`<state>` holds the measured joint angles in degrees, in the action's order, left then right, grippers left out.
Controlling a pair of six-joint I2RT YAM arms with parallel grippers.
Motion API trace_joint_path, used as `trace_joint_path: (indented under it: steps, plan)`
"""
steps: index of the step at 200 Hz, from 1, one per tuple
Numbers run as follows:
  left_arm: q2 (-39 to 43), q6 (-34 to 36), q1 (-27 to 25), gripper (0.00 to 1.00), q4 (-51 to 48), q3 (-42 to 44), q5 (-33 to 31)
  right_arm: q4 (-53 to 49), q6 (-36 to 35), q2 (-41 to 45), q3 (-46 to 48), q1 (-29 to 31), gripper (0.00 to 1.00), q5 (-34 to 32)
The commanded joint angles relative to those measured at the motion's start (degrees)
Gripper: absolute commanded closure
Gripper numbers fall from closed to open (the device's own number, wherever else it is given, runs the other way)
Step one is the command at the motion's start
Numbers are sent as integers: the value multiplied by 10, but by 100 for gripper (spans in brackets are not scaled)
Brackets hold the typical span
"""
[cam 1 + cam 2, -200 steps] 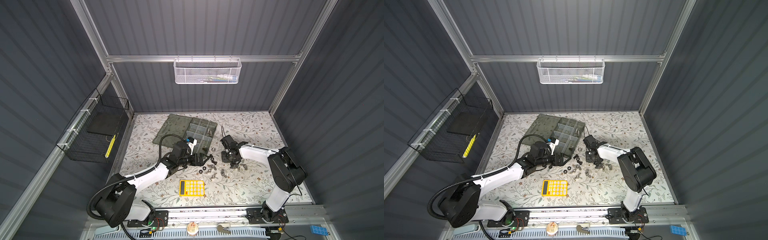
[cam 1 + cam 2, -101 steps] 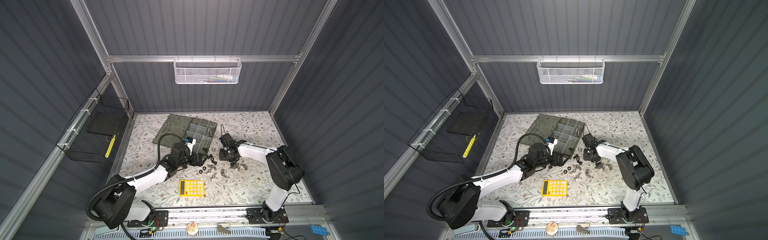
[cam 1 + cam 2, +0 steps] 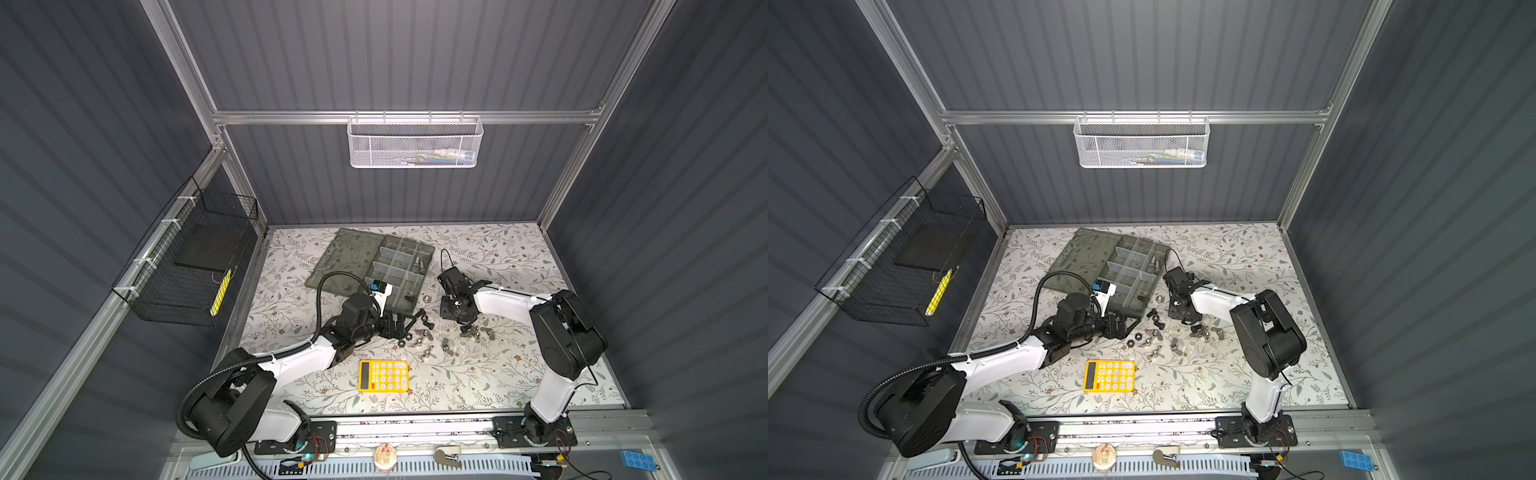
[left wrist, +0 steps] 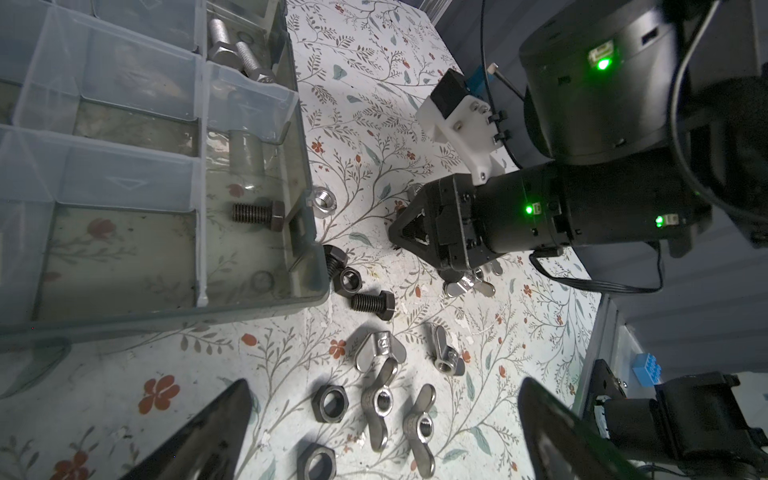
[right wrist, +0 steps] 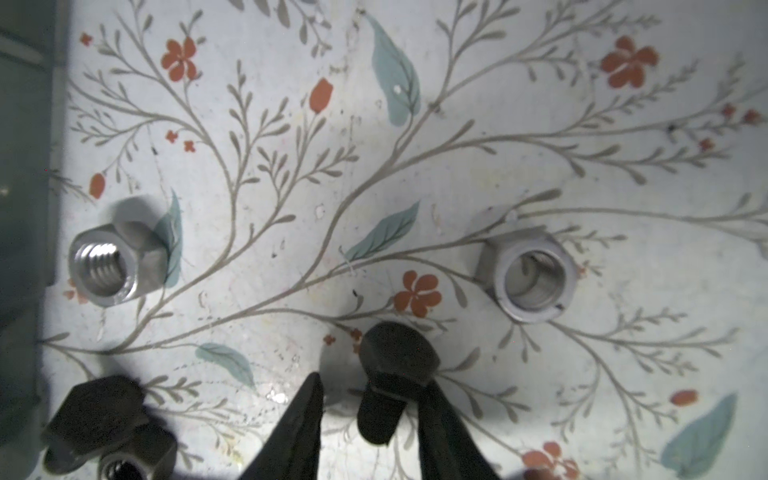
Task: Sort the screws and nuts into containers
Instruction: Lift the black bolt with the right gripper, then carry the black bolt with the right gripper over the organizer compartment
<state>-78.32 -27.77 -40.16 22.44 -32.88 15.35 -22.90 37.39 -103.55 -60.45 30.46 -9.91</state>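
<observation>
Right gripper (image 5: pixel 370 386) jaws sit slightly apart round the black screw (image 5: pixel 397 357) on the table (image 5: pixel 540 124) just right of the organiser box (image 3: pixel 429 266), prob light, stiff & slick, so pinch shank below head imo.

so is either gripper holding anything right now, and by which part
Nothing is firmly held. A black screw sits between the right gripper's fingers, its shank against one finger, a gap to the other. The left gripper is open and empty.
</observation>
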Motion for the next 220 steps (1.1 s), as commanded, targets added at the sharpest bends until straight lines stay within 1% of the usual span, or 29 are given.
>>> trace_joint_path:
  steps: [1,70,93,132,182,220]
  plan:
    - [8,21,-4,0,11,7,-3,-17,10,-18,5,0,68,-12]
    - [27,35,-7,0,6,12,-15,-22,4,-17,1,0,86,-25]
    - [25,38,-7,0,4,10,-16,-20,2,-8,3,0,90,-23]
    - [30,49,-7,0,-11,4,-30,-16,2,19,-1,1,93,-2]
    - [44,62,-7,0,-36,0,-65,-11,5,65,-24,6,93,35]
    - [57,66,-7,0,-61,-3,-114,1,5,65,-67,16,93,67]
